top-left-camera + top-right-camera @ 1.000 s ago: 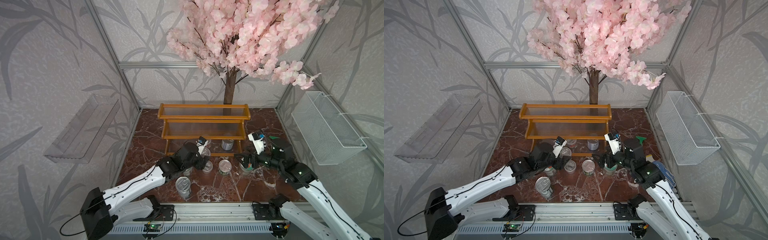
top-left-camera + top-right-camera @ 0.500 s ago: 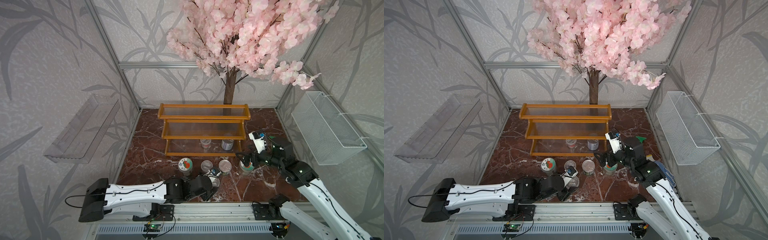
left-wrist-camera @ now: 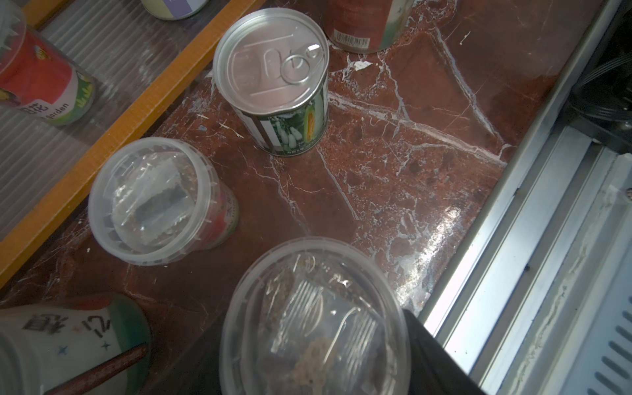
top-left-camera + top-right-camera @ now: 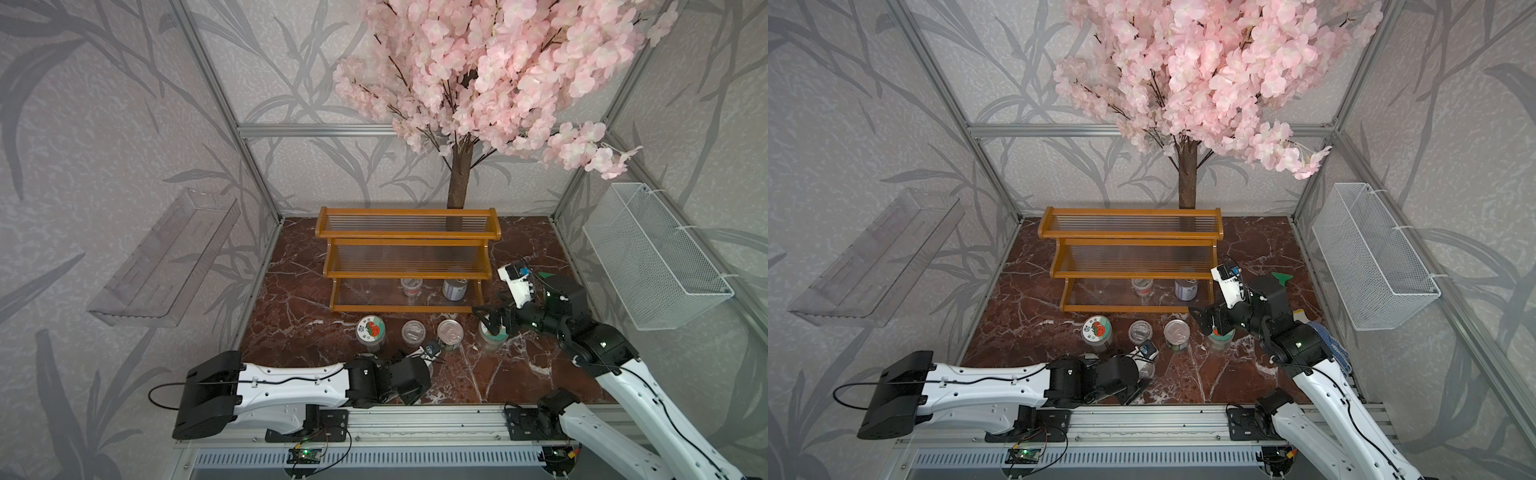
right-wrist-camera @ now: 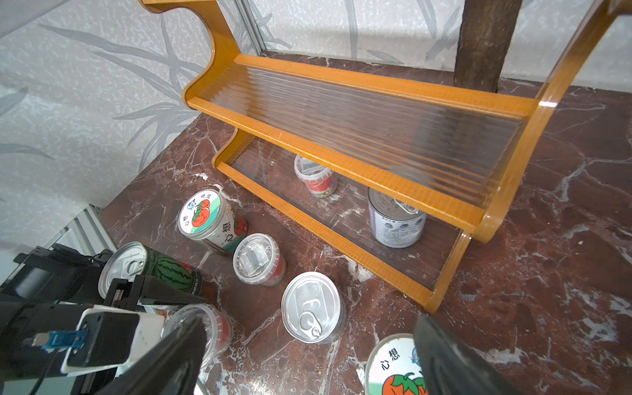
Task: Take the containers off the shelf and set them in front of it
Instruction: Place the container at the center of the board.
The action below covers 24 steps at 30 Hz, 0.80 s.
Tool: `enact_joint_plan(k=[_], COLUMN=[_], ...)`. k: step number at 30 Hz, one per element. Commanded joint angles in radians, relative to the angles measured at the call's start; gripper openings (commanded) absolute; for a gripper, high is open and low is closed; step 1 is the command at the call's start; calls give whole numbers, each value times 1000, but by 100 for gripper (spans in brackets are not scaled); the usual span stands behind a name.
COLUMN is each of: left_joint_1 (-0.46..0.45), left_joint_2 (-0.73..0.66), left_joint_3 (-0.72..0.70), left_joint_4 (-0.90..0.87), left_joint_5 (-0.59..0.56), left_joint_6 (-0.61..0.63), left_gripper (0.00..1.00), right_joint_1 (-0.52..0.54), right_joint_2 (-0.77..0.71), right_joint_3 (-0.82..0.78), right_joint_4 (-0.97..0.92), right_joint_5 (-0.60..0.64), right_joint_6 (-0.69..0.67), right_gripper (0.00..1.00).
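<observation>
Checking my feeds here: the left tool is parked low near the front edge of the tabletop, pinching a clear lidded cup by its sides. I honestly can't tell whether the cup's base is resting on the marble. A watermelon tin stands right next to it. My right tool is spread wide and hangs over a tomato-lid jar, with one finger at the edge of the lid, and as far as I can see it isn't gripping anything. That jar sits at the right-hand end of a row just in front of the shelf. Going left from it there's a pull-tab tin, a second clear cup, and a second tomato-lid jar. Two containers sit on the shelf's bottom tier, toward its right end: a red-labelled cup and a purple-labelled tin beside it.
</observation>
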Motion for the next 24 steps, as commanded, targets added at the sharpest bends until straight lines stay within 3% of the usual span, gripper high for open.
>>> enact_joint_plan(k=[1,24], left_joint_1=[-3,-1], left_joint_2=[15,59], left_joint_3=[19,54], left_joint_4=[-33,-90], left_joint_5=[-24,4], left_joint_6=[23,21], left_gripper=[70,83], right_joint_1=[-5,-6], right_joint_2=[-9,0], right_joint_3=[18,6], right_joint_4=[4,23], right_joint_5=[1,-18], right_joint_6=[-3,9], right_gripper=[99,99])
